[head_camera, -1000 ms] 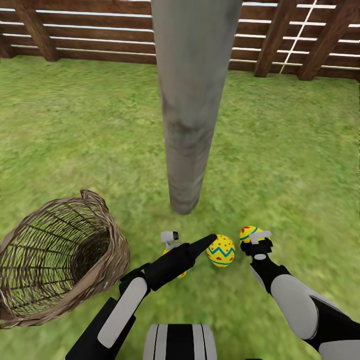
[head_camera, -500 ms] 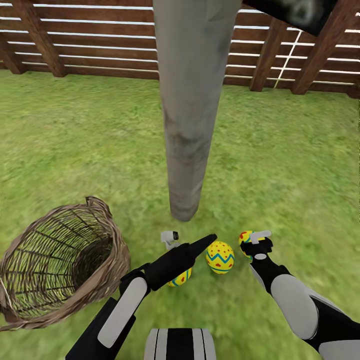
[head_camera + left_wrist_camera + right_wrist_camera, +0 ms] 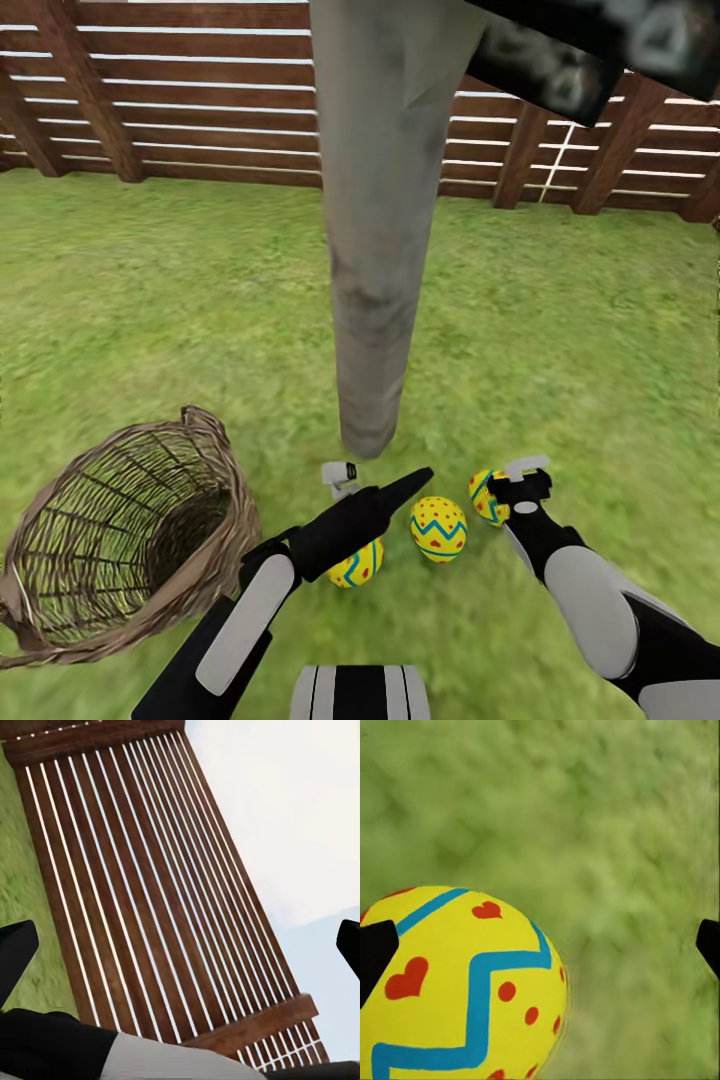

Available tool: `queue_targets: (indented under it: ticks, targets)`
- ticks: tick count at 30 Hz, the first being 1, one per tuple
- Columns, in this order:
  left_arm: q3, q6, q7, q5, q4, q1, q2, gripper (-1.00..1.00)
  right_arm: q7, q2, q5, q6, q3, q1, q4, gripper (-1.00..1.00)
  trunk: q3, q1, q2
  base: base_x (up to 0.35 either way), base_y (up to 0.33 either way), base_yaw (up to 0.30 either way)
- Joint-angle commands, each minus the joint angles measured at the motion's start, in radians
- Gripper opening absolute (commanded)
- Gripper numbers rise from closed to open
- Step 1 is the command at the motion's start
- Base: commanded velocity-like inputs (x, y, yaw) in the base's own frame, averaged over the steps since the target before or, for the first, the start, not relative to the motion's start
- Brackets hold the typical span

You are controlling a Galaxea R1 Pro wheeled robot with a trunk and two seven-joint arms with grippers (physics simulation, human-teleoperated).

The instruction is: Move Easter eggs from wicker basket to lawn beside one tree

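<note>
All three Easter eggs (image 3: pixel 438 528) lie on the lawn (image 3: pixel 150 300) at the tree (image 3: pixel 375 300) foot; right gripper (image 3: pixel 540 945) spread, releasing; left gripper (image 3: pixel 180 945) apart

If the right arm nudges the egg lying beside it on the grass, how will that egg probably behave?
The egg by the right gripper is rounded and smooth, so it would likely roll, probably in a curve. The lawn looks flat and grassy, so it should stop soon. Its glossy shell may slip between the jaws.
</note>
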State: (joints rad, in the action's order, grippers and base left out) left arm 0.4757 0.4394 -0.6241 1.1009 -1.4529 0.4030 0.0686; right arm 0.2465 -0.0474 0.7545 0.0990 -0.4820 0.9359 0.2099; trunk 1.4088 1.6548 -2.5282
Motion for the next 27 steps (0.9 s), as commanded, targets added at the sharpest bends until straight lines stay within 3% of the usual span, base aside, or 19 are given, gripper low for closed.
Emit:
queue_targets:
  ticks: [1,5,6,9,12,13,15,17,19,22,24,27]
  targets:
    - [0.001,0.008,0.001,0.009,0.000,0.000,0.000,1.00,0.002,-0.002,0.007,-0.016,-0.011,0.001,0.013,1.00,-0.003,-0.001,0.000,0.000,0.000,0.000]
    - [0.028,0.010,0.010,0.002,0.001,0.000,0.025,1.00,-0.012,-0.005,0.000,-0.189,-0.015,0.000,0.079,1.00,-0.019,-0.002,0.001,0.000,0.000,0.000]
    - [0.032,0.010,0.010,0.001,0.002,0.000,0.028,1.00,-0.059,-0.009,-0.002,-0.246,-0.020,0.000,0.127,1.00,-0.023,-0.003,0.001,0.000,0.000,0.000]
    - [0.041,0.016,0.016,0.001,0.008,0.000,0.044,1.00,-0.373,-0.066,-0.002,-0.441,-0.076,-0.005,0.286,1.00,-0.034,-0.004,0.002,0.000,0.000,0.000]
    - [0.063,0.025,0.068,0.003,0.016,0.007,0.053,1.00,-0.752,-0.188,-0.004,-0.578,-0.137,-0.012,0.317,1.00,-0.046,-0.005,0.003,0.000,0.000,0.000]
    - [0.069,0.026,0.096,0.002,0.017,0.017,0.056,1.00,-0.817,-0.204,-0.003,-0.586,-0.144,-0.017,0.317,1.00,-0.050,-0.006,0.003,0.000,0.000,0.000]
    - [0.136,0.028,0.213,0.006,0.018,0.082,0.060,1.00,-0.989,-0.233,-0.003,-0.592,-0.153,-0.074,0.316,1.00,-0.058,-0.007,0.003,0.000,0.000,0.000]
    - [0.167,0.029,0.297,0.008,0.014,0.114,0.061,1.00,-1.091,-0.237,-0.002,-0.592,-0.154,-0.124,0.315,1.00,-0.065,-0.008,0.004,0.000,0.000,0.000]
    - [0.174,0.031,0.322,0.009,0.013,0.128,0.060,1.00,-1.117,-0.233,-0.001,-0.586,-0.153,-0.173,0.311,1.00,-0.073,-0.009,0.004,-0.171,0.007,0.000]
    - [0.175,0.031,0.347,0.008,0.020,0.131,0.058,1.00,-1.121,-0.233,-0.001,-0.584,-0.153,-0.192,0.310,1.00,-0.085,-0.010,0.005,-0.304,0.069,0.000]
    - [0.177,0.031,0.440,0.009,0.016,0.131,0.059,1.00,-1.118,-0.232,0.000,-0.584,-0.153,-0.194,0.303,1.00,-0.092,-0.011,0.005,-0.324,0.136,0.000]
    - [0.177,0.032,0.477,0.011,0.014,0.129,0.045,1.00,-1.114,-0.231,0.009,-0.576,-0.153,-0.197,0.245,1.00,-0.104,-0.012,0.006,-0.304,0.168,0.000]
